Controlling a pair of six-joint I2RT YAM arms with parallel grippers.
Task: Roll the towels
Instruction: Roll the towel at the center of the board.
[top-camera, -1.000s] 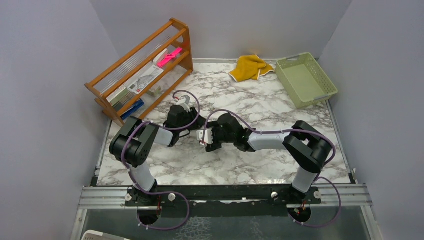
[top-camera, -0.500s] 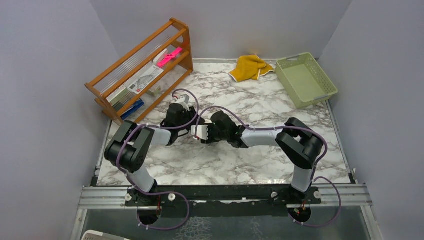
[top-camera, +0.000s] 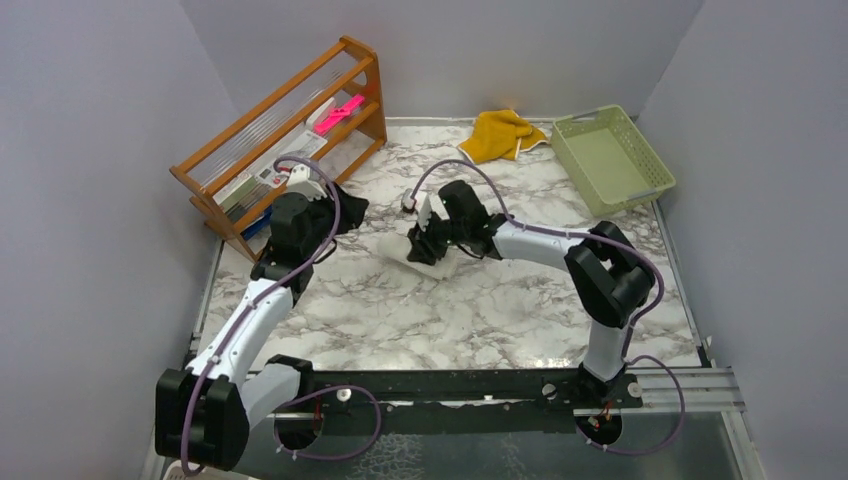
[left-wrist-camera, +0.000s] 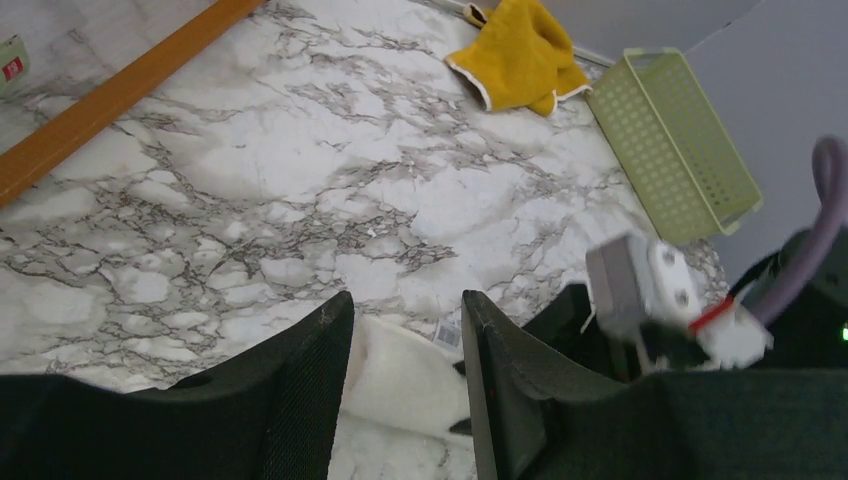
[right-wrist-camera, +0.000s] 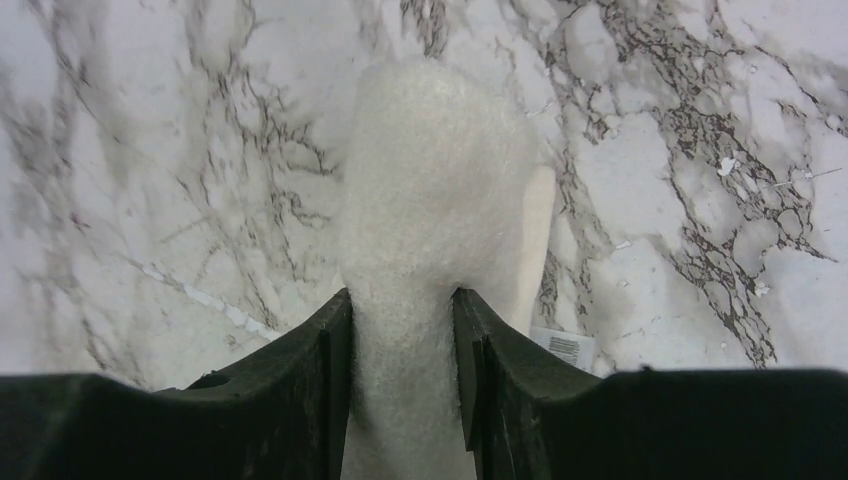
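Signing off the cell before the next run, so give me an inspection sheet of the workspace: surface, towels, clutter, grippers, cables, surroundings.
Surface: marble-patterned tabletop, no spills seen.
Job's things: cream-white towel rolled up mid-table; yellow towel crumpled at the far edge.
Clutter: wooden rack far left with papers and a pink item; green basket far right.
Grippers: left gripper open, holding nothing; right gripper shut on the cream-white towel.
Cables: purple cables loop along both arms, no snag seen.
Surroundings: plain walls on three sides; metal rail at the near edge.
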